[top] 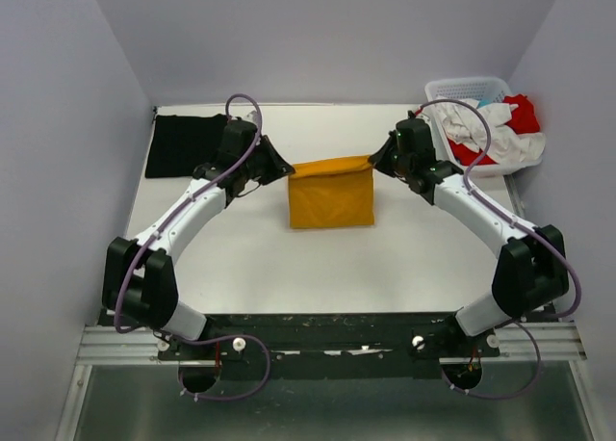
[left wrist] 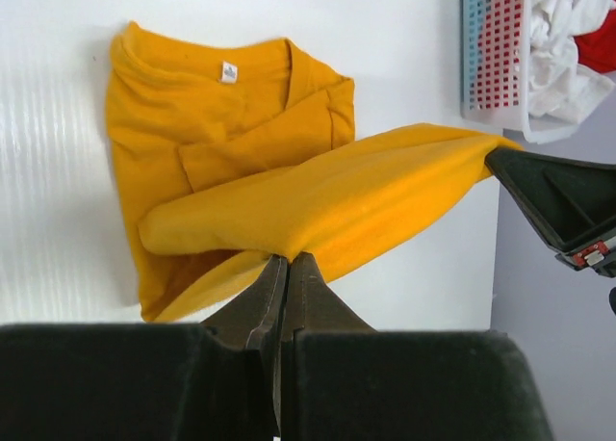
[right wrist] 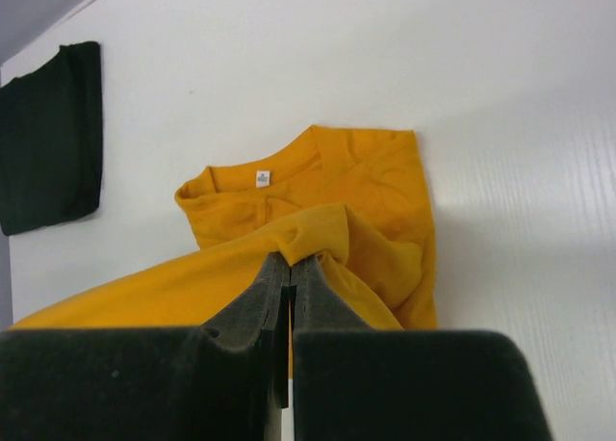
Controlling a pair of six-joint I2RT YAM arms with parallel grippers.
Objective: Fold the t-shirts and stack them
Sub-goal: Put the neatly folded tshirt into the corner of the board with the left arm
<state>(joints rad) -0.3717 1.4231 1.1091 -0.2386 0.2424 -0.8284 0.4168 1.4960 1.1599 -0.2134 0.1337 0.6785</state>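
With my left gripper and right gripper clamped tight on the mustard t-shirt at frame centre, I'm mid-fold: the black t-shirt lies folded upper left, and the white and red t-shirts wait in the basket upper right.

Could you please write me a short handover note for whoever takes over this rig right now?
Left end effector: shut on the mustard t-shirt, one end of its lifted edge.
Right end effector: shut on the other end.
Black t-shirt: folded, far left of the table.
White and red shirts: heaped in the basket, far right.
Done: black folded; mustard mid-fold.
Left: finish this fold, stack it, then the basket's shirts.
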